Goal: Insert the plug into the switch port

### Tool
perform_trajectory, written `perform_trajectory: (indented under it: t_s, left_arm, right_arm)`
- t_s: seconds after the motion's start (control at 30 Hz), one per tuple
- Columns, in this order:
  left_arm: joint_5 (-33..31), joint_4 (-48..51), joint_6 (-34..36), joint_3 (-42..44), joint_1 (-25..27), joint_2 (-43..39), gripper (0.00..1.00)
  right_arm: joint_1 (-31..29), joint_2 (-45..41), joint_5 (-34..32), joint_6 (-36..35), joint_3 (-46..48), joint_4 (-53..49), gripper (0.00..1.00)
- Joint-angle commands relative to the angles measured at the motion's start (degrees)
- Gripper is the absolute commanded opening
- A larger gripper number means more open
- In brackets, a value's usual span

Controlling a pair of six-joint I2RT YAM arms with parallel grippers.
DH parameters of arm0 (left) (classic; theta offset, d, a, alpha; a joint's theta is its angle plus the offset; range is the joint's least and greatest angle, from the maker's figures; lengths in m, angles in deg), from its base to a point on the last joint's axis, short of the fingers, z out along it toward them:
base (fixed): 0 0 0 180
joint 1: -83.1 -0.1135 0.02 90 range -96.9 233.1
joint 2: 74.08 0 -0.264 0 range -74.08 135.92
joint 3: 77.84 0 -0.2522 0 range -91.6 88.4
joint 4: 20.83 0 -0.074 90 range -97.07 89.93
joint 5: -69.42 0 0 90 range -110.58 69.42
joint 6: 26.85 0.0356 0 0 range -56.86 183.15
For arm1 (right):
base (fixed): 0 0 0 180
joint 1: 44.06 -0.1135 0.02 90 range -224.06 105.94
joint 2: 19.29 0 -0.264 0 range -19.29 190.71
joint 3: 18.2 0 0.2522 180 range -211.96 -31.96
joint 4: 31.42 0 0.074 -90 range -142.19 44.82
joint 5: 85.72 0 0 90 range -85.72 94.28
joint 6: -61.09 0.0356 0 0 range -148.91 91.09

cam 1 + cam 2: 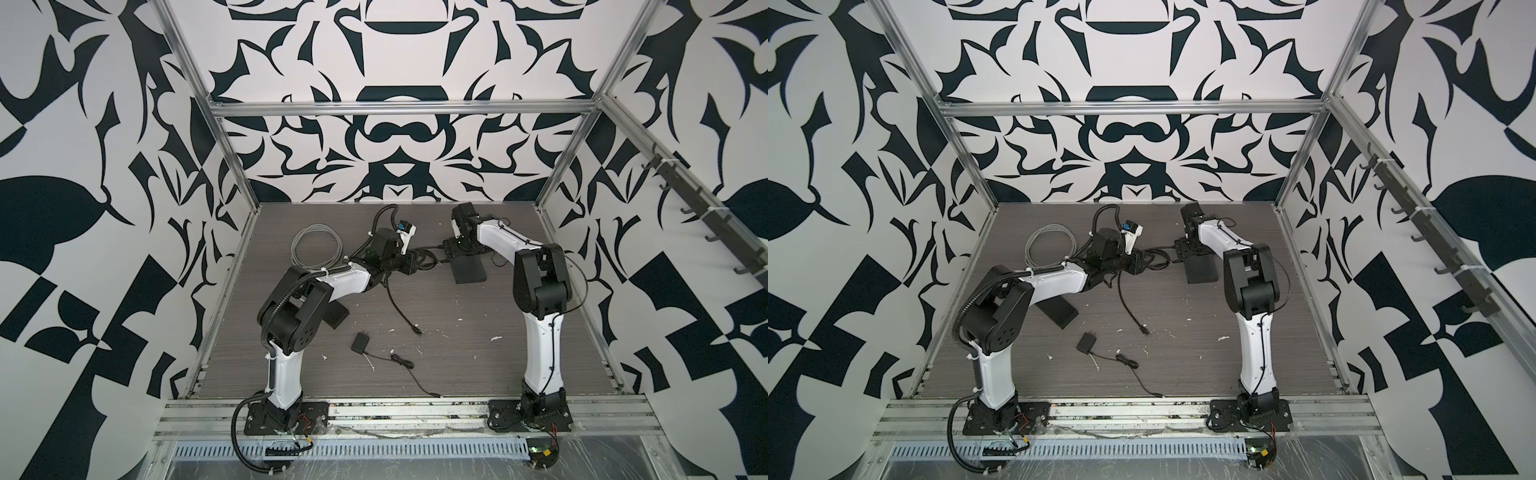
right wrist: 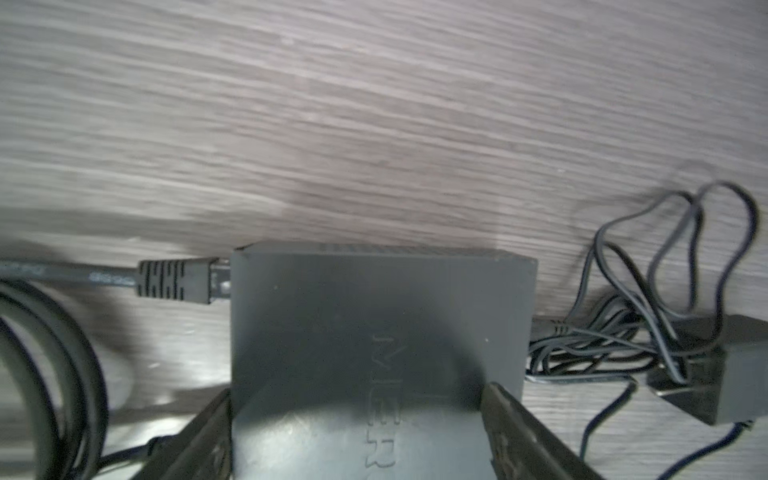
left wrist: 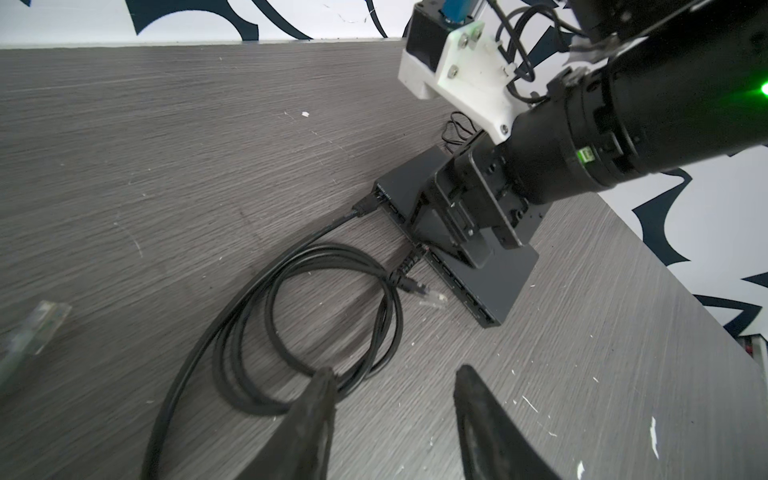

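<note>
The black switch (image 1: 469,272) lies flat at the back right of the table. My right gripper (image 2: 359,390) reaches down over it, its fingers (image 2: 511,419) pressed against two opposite sides of the box. One black plug (image 2: 183,282) sits in a port at the switch's end. A second plug (image 3: 430,297), with a clear tip, lies loose on the table just before the port row of the switch (image 3: 498,286). Its black cable (image 3: 316,299) coils toward my left gripper (image 3: 395,372), which is open and holds nothing. One of its fingertips (image 3: 326,378) hovers over the coil.
A grey coiled cable (image 1: 318,249) lies at the back left; its clear plug (image 3: 41,324) shows blurred in the left wrist view. A power adapter (image 1: 359,344) with a thin lead and a black power cord (image 1: 399,309) lie mid-table. Another adapter with tangled wire (image 2: 706,374) sits beside the switch.
</note>
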Motion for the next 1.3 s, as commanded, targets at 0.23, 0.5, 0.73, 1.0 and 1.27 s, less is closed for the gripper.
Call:
perform_trajectory:
  t_s: [0.23, 0.5, 0.73, 1.0, 1.27]
  left_arm:
    - [-9.5, 7.0, -0.8, -2.7, -0.4, 0.7, 0.5]
    - [-14.9, 15.1, -6.2, -3.5, -0.9, -1.2, 0.49]
    - [-18.8, 18.5, -13.6, -3.6, 1.3, 3.5, 0.45]
    - [-23.8, 18.8, -15.4, -5.4, 2.0, 8.8, 0.32]
    - [-27.9, 18.6, -15.3, -9.1, 2.1, 12.5, 0.24]
  right_arm:
    - [3.1, -1.8, 1.6, -0.9, -2.1, -1.4, 0.89]
    - [1.4, -8.5, 4.9, 1.9, -0.8, -1.4, 0.88]
    - [-1.8, -14.4, 11.8, 4.8, 5.1, 0.4, 0.83]
    - [-4.0, -18.6, 16.3, 6.8, 11.4, 3.1, 0.76]
    - [-4.2, -20.3, 17.2, 7.2, 14.4, 4.2, 0.73]
